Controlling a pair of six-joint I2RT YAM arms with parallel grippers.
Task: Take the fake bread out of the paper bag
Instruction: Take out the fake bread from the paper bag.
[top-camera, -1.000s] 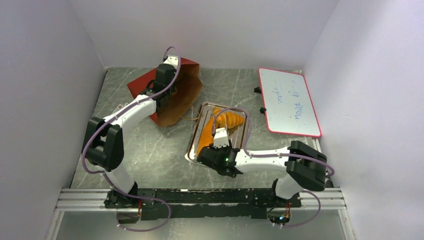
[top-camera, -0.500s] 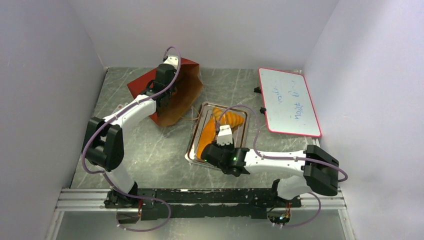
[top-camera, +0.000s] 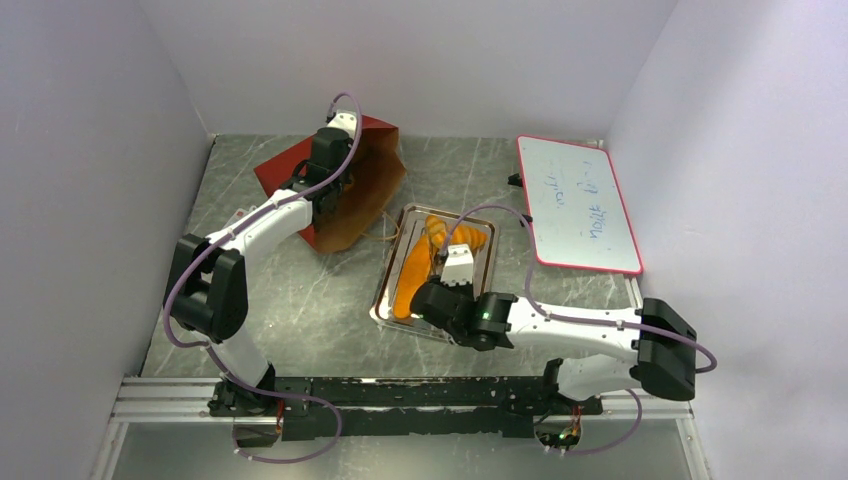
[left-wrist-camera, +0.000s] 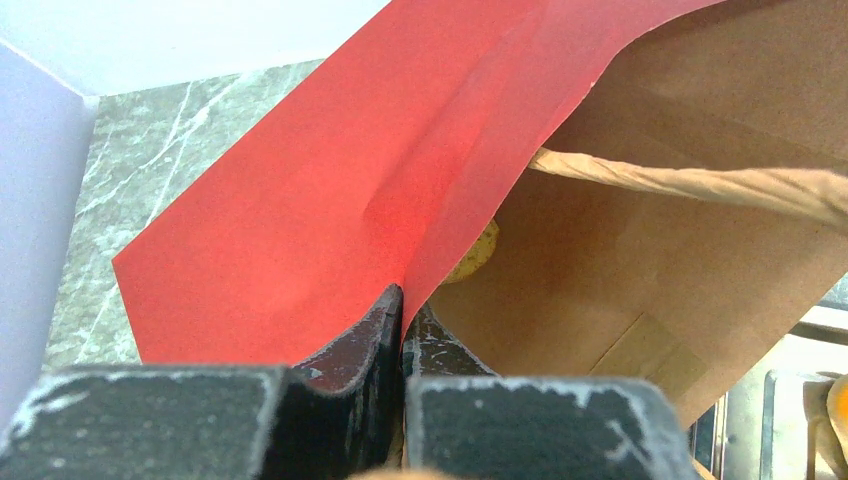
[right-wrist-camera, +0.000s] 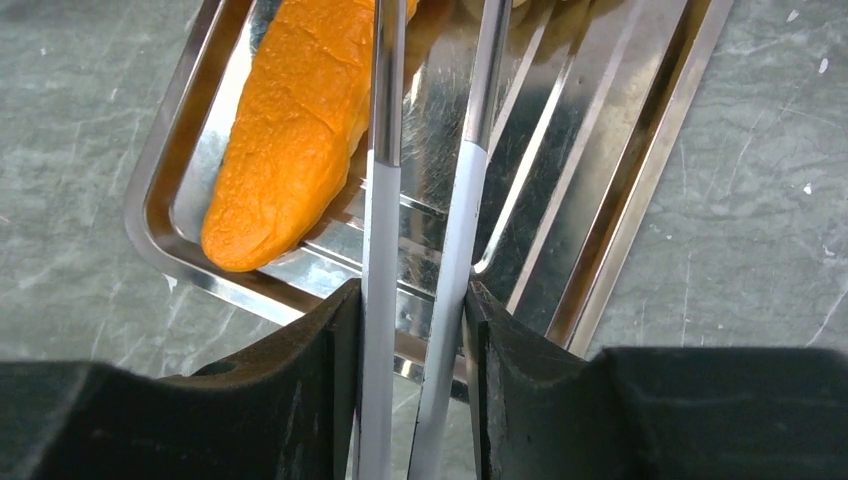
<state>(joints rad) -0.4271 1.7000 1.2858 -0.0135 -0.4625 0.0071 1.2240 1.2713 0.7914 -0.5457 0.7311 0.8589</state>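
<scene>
The rust-red paper bag (top-camera: 365, 185) lies on its side at the far left of the table (top-camera: 300, 300), the left gripper (top-camera: 322, 203) at its mouth. The right gripper (top-camera: 447, 280) hovers over the metal tray (top-camera: 384, 292), which holds fake bread (top-camera: 412, 272). A whiteboard (top-camera: 580, 205) lies to the right.

left fingers (left-wrist-camera: 352, 345) pinched shut, arm outstretched; right fingers (right-wrist-camera: 322, 350) clamped.

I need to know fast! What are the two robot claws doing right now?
Left gripper: closed on the paper bag edge.
Right gripper: closed on tongs.
</scene>
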